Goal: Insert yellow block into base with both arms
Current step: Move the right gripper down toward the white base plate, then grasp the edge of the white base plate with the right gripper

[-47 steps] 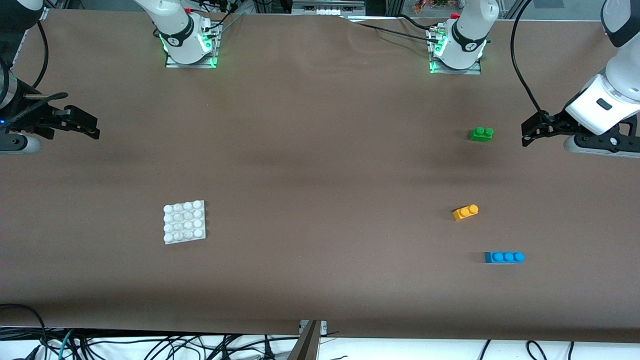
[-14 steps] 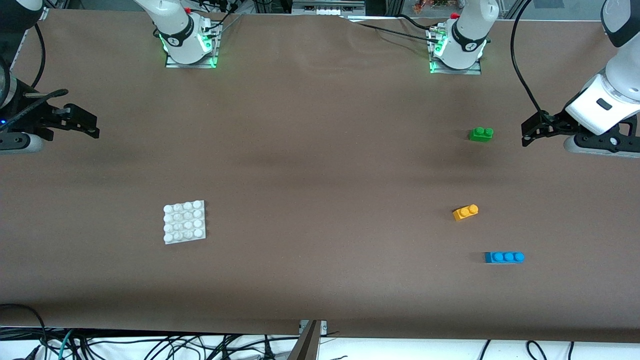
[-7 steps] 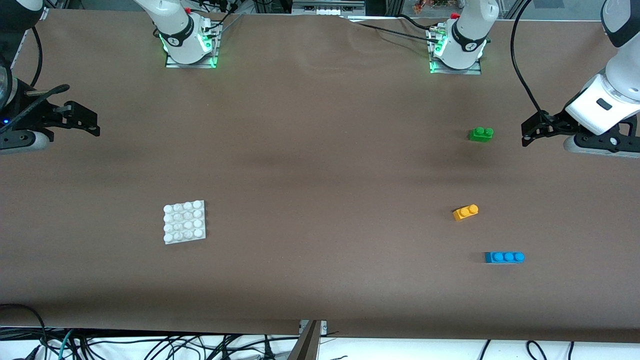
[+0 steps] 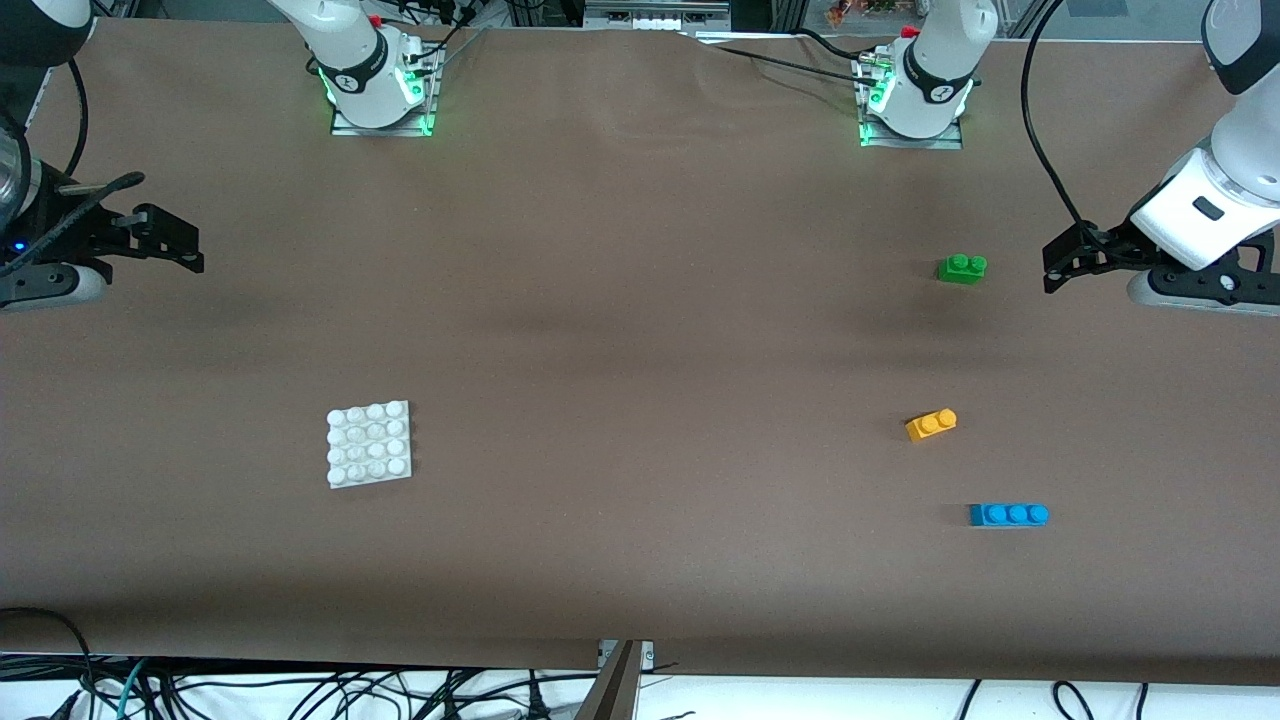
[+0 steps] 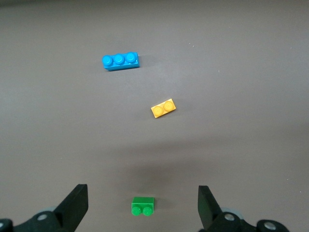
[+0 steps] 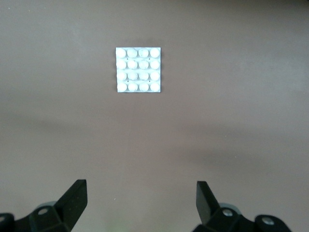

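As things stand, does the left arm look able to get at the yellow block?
Probably yes: the left gripper hangs open above the table's end, and the yellow block lies alone, apart from the green brick and blue brick.

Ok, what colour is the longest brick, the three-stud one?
Blue, clearest in the left wrist view.

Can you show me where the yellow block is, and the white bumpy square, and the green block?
yellow block (image 4: 931, 425), front view, on its studded top.
base (image 4: 369, 443), front view, in the middle of the white stud grid.
green block (image 4: 962, 268), front view, on its top by the two studs.
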Available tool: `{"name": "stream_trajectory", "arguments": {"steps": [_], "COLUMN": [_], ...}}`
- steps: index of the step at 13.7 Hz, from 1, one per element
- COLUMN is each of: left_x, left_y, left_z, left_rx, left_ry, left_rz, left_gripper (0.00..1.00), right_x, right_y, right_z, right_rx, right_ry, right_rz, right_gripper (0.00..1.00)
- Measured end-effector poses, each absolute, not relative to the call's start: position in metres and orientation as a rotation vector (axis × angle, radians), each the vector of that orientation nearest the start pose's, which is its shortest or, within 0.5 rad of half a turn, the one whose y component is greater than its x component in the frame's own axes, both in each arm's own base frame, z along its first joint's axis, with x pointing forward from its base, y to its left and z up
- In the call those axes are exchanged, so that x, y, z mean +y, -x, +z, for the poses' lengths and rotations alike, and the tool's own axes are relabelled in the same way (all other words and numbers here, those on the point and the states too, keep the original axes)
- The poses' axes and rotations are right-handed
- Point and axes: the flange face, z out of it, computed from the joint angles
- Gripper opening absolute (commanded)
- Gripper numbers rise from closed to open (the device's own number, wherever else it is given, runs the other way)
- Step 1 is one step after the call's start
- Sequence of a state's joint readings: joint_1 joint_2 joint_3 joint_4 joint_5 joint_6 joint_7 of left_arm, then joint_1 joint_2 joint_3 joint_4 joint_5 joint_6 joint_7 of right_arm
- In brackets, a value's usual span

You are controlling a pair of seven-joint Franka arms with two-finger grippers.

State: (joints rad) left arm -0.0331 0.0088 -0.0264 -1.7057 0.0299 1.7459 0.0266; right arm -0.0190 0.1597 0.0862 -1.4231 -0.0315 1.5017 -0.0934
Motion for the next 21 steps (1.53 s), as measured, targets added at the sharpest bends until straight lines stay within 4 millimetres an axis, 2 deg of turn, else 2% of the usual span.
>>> {"name": "stream_trajectory", "arguments": {"steps": [1, 3, 6, 9, 12, 17, 19, 21], "left_x": [-0.031, -0.031, -0.031, -0.031, -0.031, -0.031, -0.031, -0.031], "left_y": [-0.568, -0.568, -0.568, -0.568, -0.568, -0.568, -0.568, -0.568], "left_z": [0.571, 0.571, 0.571, 0.571, 0.571, 0.571, 0.571, 0.571], "left_rx": [0.141, 0.141, 0.141, 0.141, 0.141, 0.141, 0.141, 0.141], "left_ry": [3.109, 3.109, 3.109, 3.109, 3.109, 3.109, 3.109, 3.109], "left_rz": [-0.05, -0.05, -0.05, -0.05, -0.05, -0.05, -0.05, -0.05], "left_gripper": [1.0, 1.0, 1.0, 1.0, 1.0, 1.0, 1.0, 1.0], "right_x": [0.032, 0.033, 0.035, 0.038, 0.037, 0.031, 0.031, 0.031], "right_y": [-0.598, -0.611, -0.632, -0.631, -0.632, -0.648, -0.653, -0.66], "right_z": [0.586, 0.551, 0.464, 0.378, 0.315, 0.235, 0.218, 0.214], "right_rx": [-0.251, -0.253, -0.258, -0.247, -0.232, -0.209, -0.205, -0.203], "right_ry": [3.143, 3.136, 3.128, 3.111, 3.103, 3.091, 3.088, 3.085], "right_rz": [0.153, 0.194, 0.145, 0.027, -0.06, -0.215, -0.243, -0.256], "right_gripper": [1.0, 1.0, 1.0, 1.0, 1.0, 1.0, 1.0, 1.0]}}
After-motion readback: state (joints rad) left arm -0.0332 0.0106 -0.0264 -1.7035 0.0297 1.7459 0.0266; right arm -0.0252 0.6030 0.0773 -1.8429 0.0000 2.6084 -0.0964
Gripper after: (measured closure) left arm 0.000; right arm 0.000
